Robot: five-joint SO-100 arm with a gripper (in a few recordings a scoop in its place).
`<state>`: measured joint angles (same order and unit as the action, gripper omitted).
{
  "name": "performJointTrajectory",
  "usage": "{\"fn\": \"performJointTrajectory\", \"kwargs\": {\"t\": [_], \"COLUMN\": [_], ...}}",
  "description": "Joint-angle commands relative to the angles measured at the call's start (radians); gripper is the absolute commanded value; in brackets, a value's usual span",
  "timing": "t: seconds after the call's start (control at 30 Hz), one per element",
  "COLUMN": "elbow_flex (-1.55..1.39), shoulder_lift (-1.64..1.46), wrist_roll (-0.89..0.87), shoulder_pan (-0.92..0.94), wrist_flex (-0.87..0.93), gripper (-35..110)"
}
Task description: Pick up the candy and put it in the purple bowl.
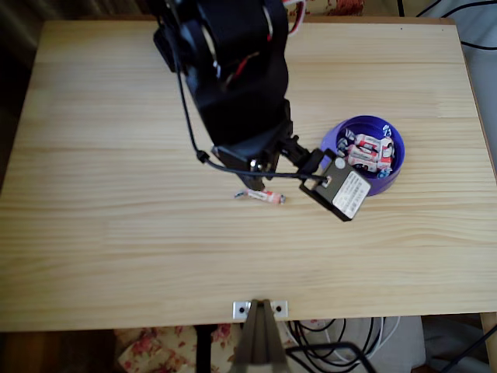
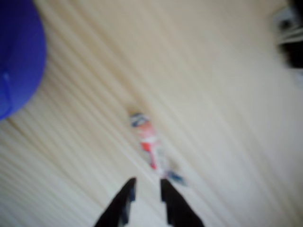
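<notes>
The candy point(image 1: 261, 195) is lying loose on the table point(image 1: 116, 233), roughly mid-table, well off the near edge. The purple bowl point(image 1: 335, 137) toward the right edge already holds other sweets point(image 1: 370, 152). The gripper point(image 2: 147, 189) hovers just short of the candy, fingers only a narrow gap apart, holding nothing.

From my seat the bench point(image 1: 116, 233) reads pale yellow pine, streaked with long fine grain lines. The arm point(image 1: 233, 70) is glossy black, with a red-and-white wire showing near its top. The candy point(image 1: 261, 195) has a white wrapper with red-pink marks and grey-blue twisted ends; my wrist view, though blurred, gives the same colours point(image 2: 150, 144). The purple bowl point(image 1: 335, 134) is violet, deeper blue-violet inside, holding white-and-red wrapped sweets point(image 1: 370, 152). The hand point(image 2: 146, 189) shows two black fingertips
</notes>
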<state>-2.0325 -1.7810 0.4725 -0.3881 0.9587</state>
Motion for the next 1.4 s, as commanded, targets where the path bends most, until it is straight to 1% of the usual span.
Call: {"fn": "performJointTrajectory", "kwargs": {"t": [0.0, 0.13, 0.27, 1.0, 1.07, 1.2, 1.37], "elbow_flex": [-0.029, -0.051, -0.035, 0.003, 0.011, 0.014, -0.002], "shoulder_lift": [-0.040, -0.038, -0.005, 0.170, 0.192, 0.201, 0.176], "wrist_roll": [-0.018, -0.032, -0.034, -0.080, -0.084, -0.092, -0.120], "shoulder_pan": [-0.044, -0.069, -0.064, 0.021, 0.021, 0.009, 0.018], "wrist_flex": [-0.038, -0.052, -0.067, -0.201, -0.201, -0.202, -0.204], "gripper": [13, 13, 19, 19, 17, 1, 0]}}
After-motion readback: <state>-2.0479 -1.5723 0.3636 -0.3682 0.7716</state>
